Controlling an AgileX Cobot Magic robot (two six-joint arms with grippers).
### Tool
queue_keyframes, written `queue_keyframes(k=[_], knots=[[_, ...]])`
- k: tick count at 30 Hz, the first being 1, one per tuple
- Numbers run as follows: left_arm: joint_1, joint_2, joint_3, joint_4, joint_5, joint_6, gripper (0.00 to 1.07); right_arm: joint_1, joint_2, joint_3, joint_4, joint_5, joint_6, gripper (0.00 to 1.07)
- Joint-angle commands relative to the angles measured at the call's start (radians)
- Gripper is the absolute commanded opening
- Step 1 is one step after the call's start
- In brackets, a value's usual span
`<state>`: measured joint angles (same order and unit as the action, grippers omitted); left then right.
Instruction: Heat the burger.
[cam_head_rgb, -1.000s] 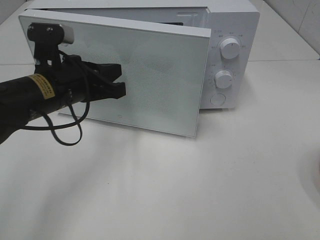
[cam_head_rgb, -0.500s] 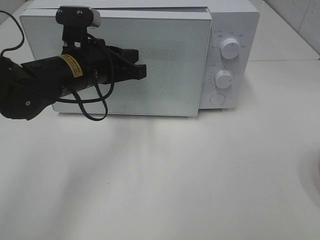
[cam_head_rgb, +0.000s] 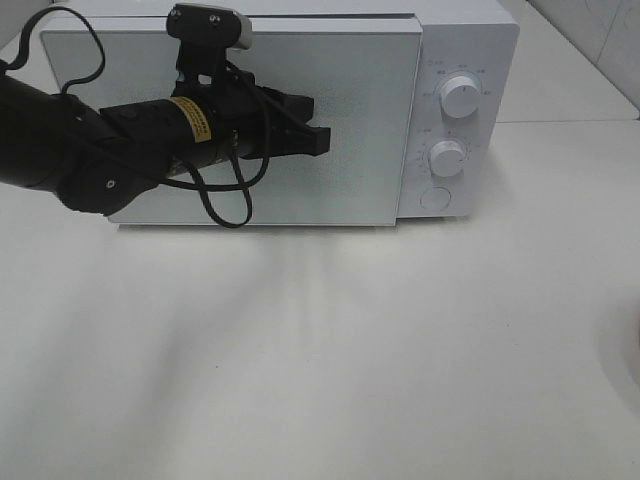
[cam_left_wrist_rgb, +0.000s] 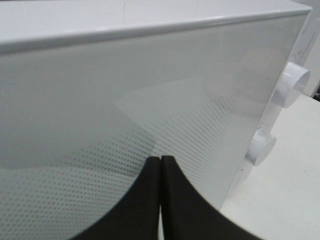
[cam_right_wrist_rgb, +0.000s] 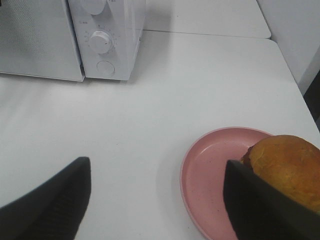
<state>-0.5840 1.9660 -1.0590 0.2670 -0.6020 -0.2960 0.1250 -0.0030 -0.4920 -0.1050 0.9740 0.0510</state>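
White glass fills the microwave door, which is still slightly ajar, and the left gripper has its jaws pressed together with the tips at the door, probably to push it shut. The burger is not inside: it sits on the pink plate near the right edge of the desk. The right gripper hangs with jaws wide and empty, one finger just beside the bun. The nearly closed door now blocks the way in; the knobs are untouched.

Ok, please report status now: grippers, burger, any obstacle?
Left gripper shut, against microwave door. Right gripper open, empty. Burger on pink plate. Door slightly ajar.
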Motion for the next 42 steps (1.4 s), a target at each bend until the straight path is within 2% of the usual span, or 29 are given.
queue_keyframes(k=[1, 4, 7, 8, 13, 15, 19, 21, 22, 23, 24, 25, 26, 27, 29, 30, 31, 32, 36, 37, 38, 40, 42], knots=[[0.018, 0.023, -0.071, -0.084, 0.014, -0.002, 0.0, -0.007, -0.031, 0.001, 0.003, -0.015, -0.008, 0.74], [0.018, 0.049, -0.116, -0.112, 0.016, 0.006, 0.0, -0.007, -0.031, 0.001, 0.003, -0.015, -0.008, 0.74], [0.018, 0.053, -0.122, -0.123, 0.016, 0.014, 0.0, -0.007, -0.031, 0.001, 0.003, -0.015, -0.008, 0.74], [0.018, 0.061, -0.13, -0.156, 0.016, 0.032, 0.0, -0.007, -0.031, 0.001, 0.003, -0.015, -0.008, 0.74], [0.015, 0.053, -0.13, -0.173, 0.038, 0.026, 0.0, -0.007, -0.031, 0.001, 0.003, -0.015, -0.008, 0.74], [-0.025, 0.027, -0.129, -0.17, 0.167, 0.028, 0.0, -0.006, -0.031, 0.001, 0.003, -0.015, -0.008, 0.74], [-0.063, 0.007, -0.129, -0.166, 0.256, 0.029, 0.07, -0.006, -0.031, 0.001, 0.003, -0.015, -0.008, 0.74], [-0.108, -0.014, -0.129, -0.156, 0.346, 0.03, 0.15, -0.006, -0.031, 0.001, 0.003, -0.015, -0.008, 0.74], [-0.108, -0.014, -0.129, -0.156, 0.346, 0.03, 0.15, -0.006, -0.031, 0.001, 0.003, -0.015, -0.008, 0.74], [-0.121, -0.021, -0.129, -0.152, 0.372, 0.03, 0.2, -0.006, -0.031, 0.001, 0.003, -0.015, -0.008, 0.74], [-0.152, -0.034, -0.129, -0.144, 0.444, 0.029, 0.38, -0.006, -0.031, 0.001, 0.003, -0.015, -0.008, 0.74], [-0.152, -0.034, -0.129, -0.144, 0.444, 0.029, 0.38, -0.006, -0.031, 0.001, 0.003, -0.015, -0.008, 0.74], [-0.163, -0.04, -0.129, -0.144, 0.472, 0.029, 0.5, -0.006, -0.031, 0.001, 0.003, -0.015, -0.008, 0.74], [-0.163, -0.04, -0.129, -0.144, 0.472, 0.029, 0.5, -0.006, -0.031, 0.001, 0.003, -0.015, -0.008, 0.74], [-0.212, -0.071, -0.13, -0.144, 0.62, 0.024, 0.98, -0.006, -0.031, 0.001, 0.003, -0.015, -0.007, 0.74], [-0.212, -0.071, -0.13, -0.144, 0.62, 0.024, 0.98, -0.006, -0.031, 0.001, 0.003, -0.015, -0.007, 0.74], [-0.223, -0.08, -0.13, -0.145, 0.668, 0.023, 1.02, -0.006, -0.031, 0.001, 0.003, -0.015, -0.007, 0.74], [-0.238, -0.105, -0.13, -0.145, 0.75, 0.024, 1.01, -0.006, -0.031, 0.001, 0.003, -0.015, -0.006, 0.74], [-0.248, -0.153, -0.13, -0.146, 0.87, 0.024, 1.0, -0.006, -0.031, 0.001, 0.001, -0.015, -0.004, 0.74], [-0.248, -0.189, -0.13, -0.146, 0.959, 0.024, 1.0, -0.006, -0.031, 0.001, 0.001, -0.015, -0.004, 0.74], [-0.248, -0.189, -0.13, -0.146, 0.959, 0.024, 1.0, -0.006, -0.031, 0.001, 0.001, -0.015, -0.004, 0.74], [-0.248, -0.237, -0.13, -0.148, 1.101, 0.016, 1.0, -0.006, -0.031, 0.001, 0.001, -0.015, -0.004, 0.74], [-0.248, -0.256, -0.13, -0.149, 1.165, 0.016, 1.0, -0.006, -0.031, 0.001, 0.001, -0.015, -0.004, 0.74]])
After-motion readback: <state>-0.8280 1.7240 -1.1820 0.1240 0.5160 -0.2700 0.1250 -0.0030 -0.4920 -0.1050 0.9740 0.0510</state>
